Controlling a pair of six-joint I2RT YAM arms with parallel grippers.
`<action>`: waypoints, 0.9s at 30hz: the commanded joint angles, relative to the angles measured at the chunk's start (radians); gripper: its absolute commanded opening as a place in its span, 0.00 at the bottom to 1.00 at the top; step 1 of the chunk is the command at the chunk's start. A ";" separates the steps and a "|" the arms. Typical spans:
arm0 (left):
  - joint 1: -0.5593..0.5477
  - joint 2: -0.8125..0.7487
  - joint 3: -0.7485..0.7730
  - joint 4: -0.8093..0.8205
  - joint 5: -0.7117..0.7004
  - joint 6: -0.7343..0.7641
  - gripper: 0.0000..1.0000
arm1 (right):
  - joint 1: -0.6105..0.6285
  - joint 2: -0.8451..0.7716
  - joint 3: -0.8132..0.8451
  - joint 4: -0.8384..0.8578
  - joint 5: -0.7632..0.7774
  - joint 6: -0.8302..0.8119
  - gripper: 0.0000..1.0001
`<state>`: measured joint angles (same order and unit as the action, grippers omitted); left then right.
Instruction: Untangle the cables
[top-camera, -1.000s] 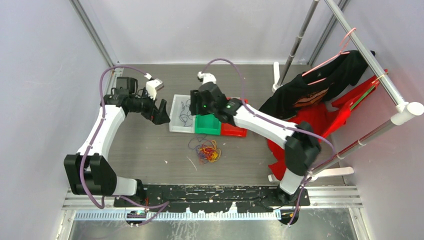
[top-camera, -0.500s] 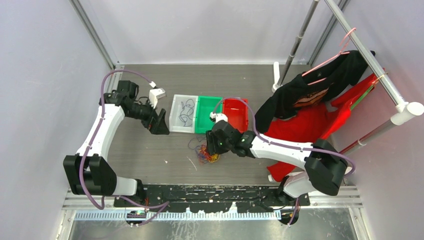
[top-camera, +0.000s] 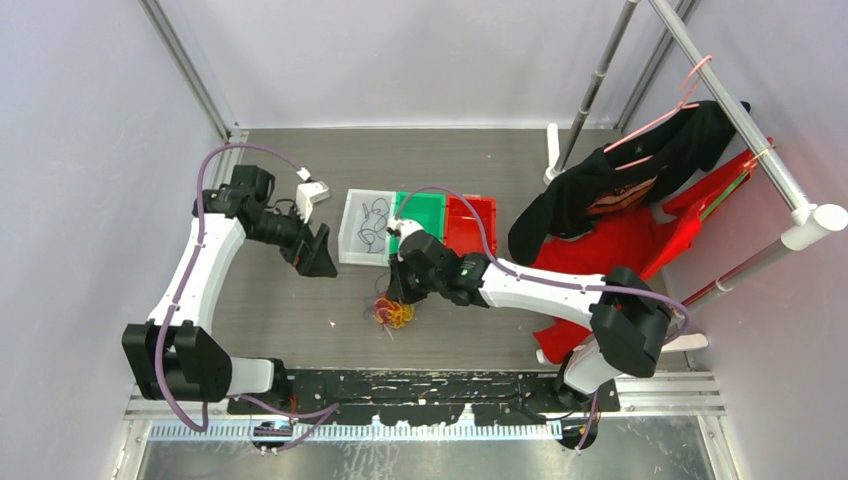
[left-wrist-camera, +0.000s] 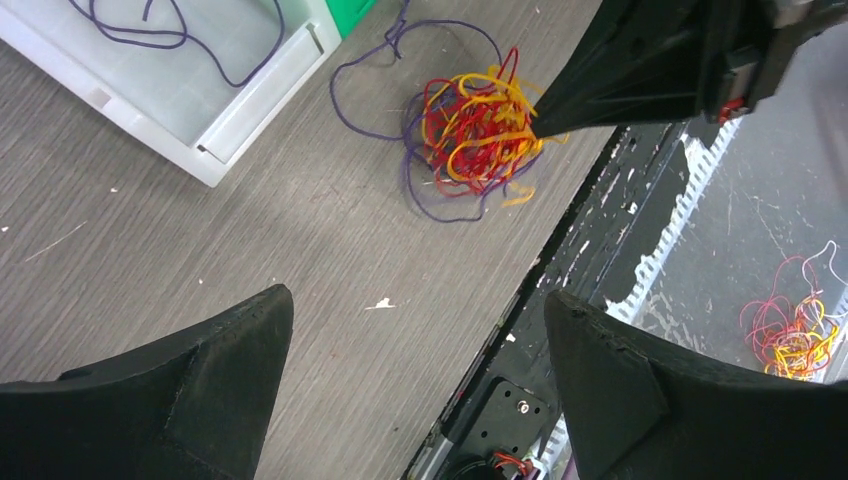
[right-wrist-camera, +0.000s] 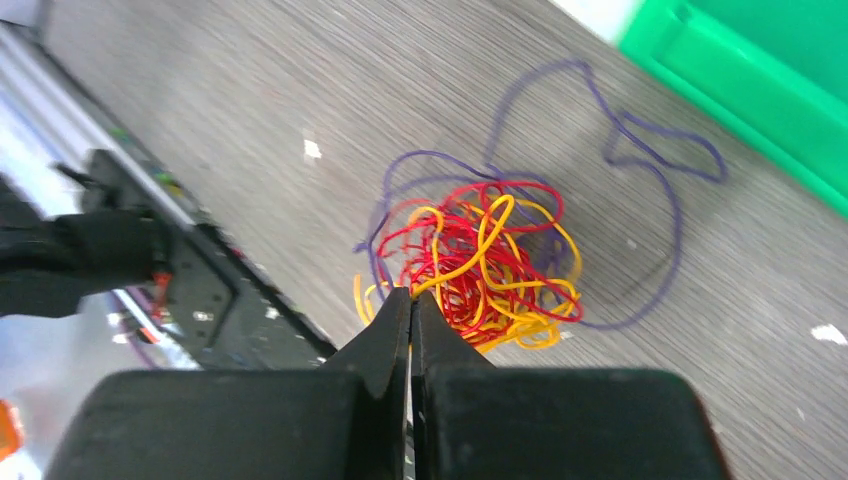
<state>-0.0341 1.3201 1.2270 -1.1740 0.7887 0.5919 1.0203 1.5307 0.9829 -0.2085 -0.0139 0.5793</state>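
— Down from the green bin (right-wrist-camera: 760, 90) came the right end effector (right-wrist-camera: 410, 296), now closed tight, tips touching the cables (right-wrist-camera: 480, 260) just ahead on the desk (right-wrist-camera: 250, 120). Strand caught? Can't tell.

— Light, limp, snaggy. Pinch where purple loops out beyond the knot. The left end effector (left-wrist-camera: 415, 298), farther off, gapes, holding nothing.

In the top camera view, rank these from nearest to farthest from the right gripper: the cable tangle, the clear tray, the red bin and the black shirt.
1. cable tangle: at the tips of the right gripper, near side.
2. clear tray: behind, slightly left.
3. red bin: behind, to the right.
4. black shirt: far right, hanging.
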 joint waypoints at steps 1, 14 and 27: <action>0.005 -0.038 -0.003 -0.038 0.075 0.043 0.95 | 0.011 -0.040 0.100 0.080 -0.077 -0.013 0.01; -0.019 -0.042 -0.106 -0.067 0.275 0.153 0.77 | 0.012 -0.092 0.045 0.249 -0.143 0.037 0.01; -0.090 -0.096 -0.149 -0.011 0.334 0.174 0.63 | 0.011 -0.094 0.075 0.420 -0.290 0.140 0.01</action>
<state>-0.1196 1.2434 1.0767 -1.2133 1.0668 0.7414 1.0294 1.4799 1.0267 0.0776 -0.2325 0.6647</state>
